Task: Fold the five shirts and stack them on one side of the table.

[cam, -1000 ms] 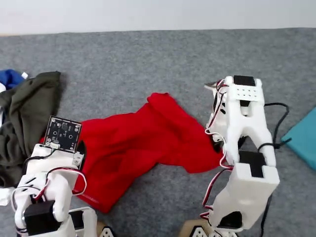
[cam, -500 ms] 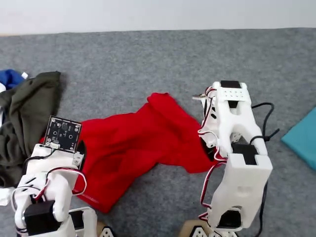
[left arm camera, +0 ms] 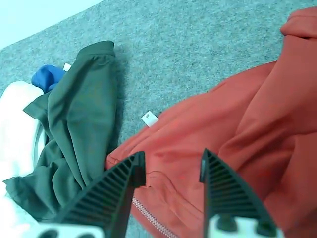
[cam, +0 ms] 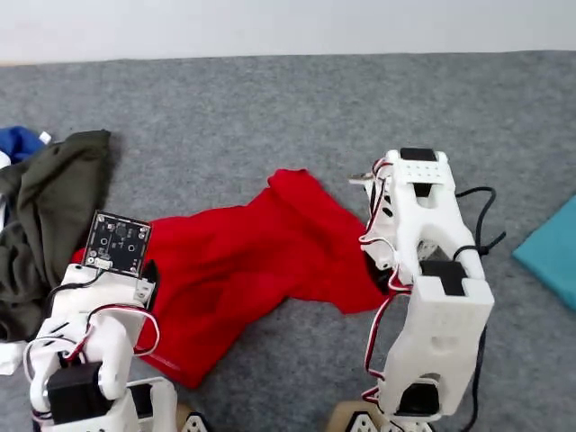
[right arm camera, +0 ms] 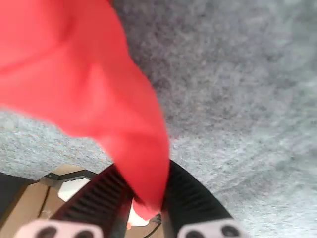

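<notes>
A crumpled red shirt (cam: 243, 261) lies across the middle of the grey table. My right gripper (right arm camera: 146, 198) is shut on a fold of the red shirt (right arm camera: 114, 99) at its right edge, under the right arm (cam: 423, 243). My left gripper (left arm camera: 168, 171) hangs open just above the red shirt (left arm camera: 237, 139), near its left hem, with nothing between its fingers. The left arm (cam: 99, 315) stands at the shirt's left end.
A dark green shirt (cam: 49, 207) lies bunched at the left edge with a blue one (cam: 18, 141) and a white one (left arm camera: 17, 129) beside it. A teal cloth (cam: 553, 247) lies at the right edge. Bare grey table (cam: 270, 117) stretches behind the red shirt.
The right arm has shifted a little to the left, holding the shirt's right edge. The left arm has barely moved.
</notes>
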Action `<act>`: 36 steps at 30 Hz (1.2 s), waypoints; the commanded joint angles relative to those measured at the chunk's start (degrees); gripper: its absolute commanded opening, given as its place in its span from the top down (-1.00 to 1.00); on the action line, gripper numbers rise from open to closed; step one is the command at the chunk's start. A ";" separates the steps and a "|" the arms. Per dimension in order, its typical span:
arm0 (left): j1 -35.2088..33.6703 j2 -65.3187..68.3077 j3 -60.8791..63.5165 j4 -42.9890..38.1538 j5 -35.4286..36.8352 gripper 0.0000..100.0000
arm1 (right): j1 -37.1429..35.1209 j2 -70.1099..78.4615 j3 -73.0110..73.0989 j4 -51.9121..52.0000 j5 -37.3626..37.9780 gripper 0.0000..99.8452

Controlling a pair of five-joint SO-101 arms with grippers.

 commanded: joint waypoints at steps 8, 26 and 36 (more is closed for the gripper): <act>0.18 0.26 -2.15 -1.41 0.70 0.63 | -1.19 -24.75 -2.99 2.24 2.46 0.98; 19.25 38.42 -22.90 10.81 -3.87 0.75 | 5.58 -29.67 -2.64 0.66 2.02 0.98; 22.42 51.78 -24.75 18.81 -19.43 0.60 | 5.67 -29.85 -2.64 0.66 1.93 0.98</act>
